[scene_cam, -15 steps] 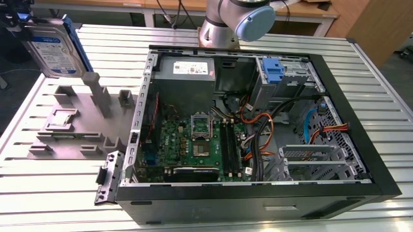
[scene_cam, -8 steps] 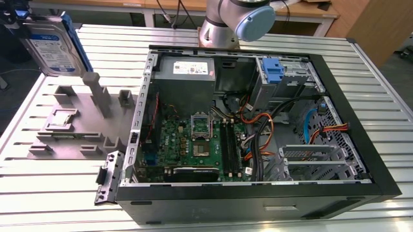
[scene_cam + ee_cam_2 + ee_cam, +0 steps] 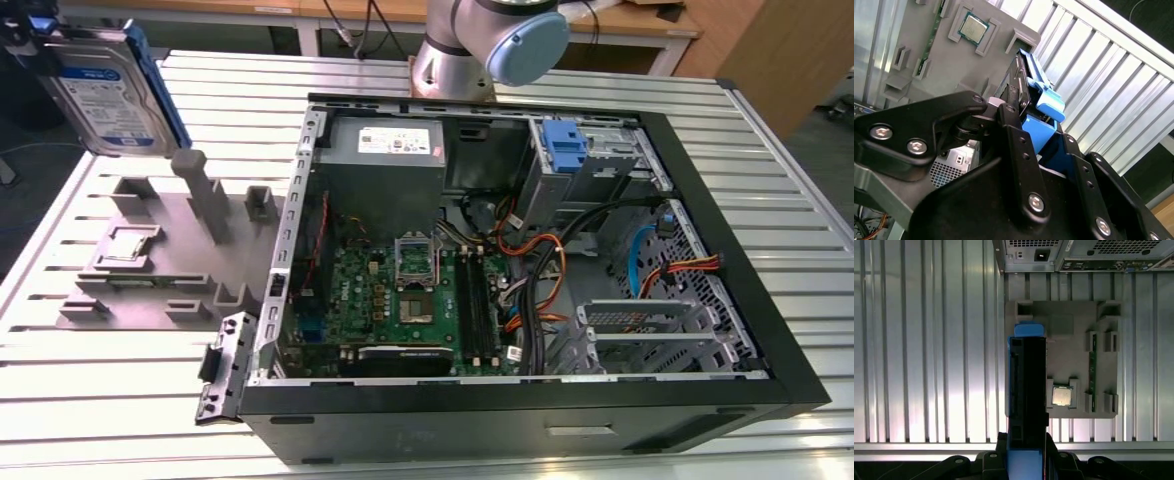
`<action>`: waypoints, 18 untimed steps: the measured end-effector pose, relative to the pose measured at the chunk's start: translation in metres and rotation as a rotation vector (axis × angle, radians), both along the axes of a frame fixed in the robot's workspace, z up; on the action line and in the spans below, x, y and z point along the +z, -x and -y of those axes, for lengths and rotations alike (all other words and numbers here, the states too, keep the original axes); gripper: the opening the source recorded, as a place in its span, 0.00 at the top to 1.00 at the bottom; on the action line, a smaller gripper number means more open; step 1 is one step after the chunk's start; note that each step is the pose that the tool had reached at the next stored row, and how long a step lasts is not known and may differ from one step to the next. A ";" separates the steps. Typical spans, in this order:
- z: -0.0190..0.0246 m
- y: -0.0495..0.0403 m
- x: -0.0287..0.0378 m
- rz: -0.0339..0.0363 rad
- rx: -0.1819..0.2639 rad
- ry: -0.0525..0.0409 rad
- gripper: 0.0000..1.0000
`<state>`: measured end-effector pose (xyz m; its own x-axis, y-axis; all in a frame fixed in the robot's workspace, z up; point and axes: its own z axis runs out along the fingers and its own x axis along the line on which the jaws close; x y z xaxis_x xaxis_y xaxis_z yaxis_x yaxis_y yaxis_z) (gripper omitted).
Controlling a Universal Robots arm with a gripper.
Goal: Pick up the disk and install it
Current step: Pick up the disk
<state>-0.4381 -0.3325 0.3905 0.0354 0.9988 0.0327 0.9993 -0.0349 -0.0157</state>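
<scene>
1. Currently the pincer (image 3: 1026,455) is clenched on the disk (image 3: 1027,385). Its black fingers (image 3: 1014,140) flank the blue bracket (image 3: 1050,104). The disk is carried on edge, lifted free of everything.
2. Beneath it is the grey fixture (image 3: 1074,355), with a processor chip (image 3: 1062,396) seated in one pocket. The disk hangs over one edge of the fixture, apart from it.
3. The fixture lies on the slatted metal table (image 3: 107,400), on the exterior view's left of the open computer case (image 3: 534,420).
4. Step in hand, as judged: carrying the disk over to the case. To do it well, keep the clamp firm on the bracket sides. Allow no twist in the disk, and stay above the fixture's upright posts (image 3: 207,200) and the case rim.
5. At the far end of the case, a blue caddy (image 3: 567,150) sits near the grey power supply (image 3: 387,145). The arm's base (image 3: 487,45) stands beyond them.
6. Hidden or unclear:
   - Pad contact on the bracket is covered by the fingers.
   - The pincer is cut off at the exterior view's edge.
   - Cables cover part of the case floor.
   - The receiving bay cannot be told.
</scene>
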 end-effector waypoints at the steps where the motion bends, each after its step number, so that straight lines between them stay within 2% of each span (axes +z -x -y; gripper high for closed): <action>1: 0.0000 0.0000 0.0004 0.0000 0.000 0.0000 0.63; 18: 0.0000 0.0000 0.0120 0.0000 0.000 0.0000 0.63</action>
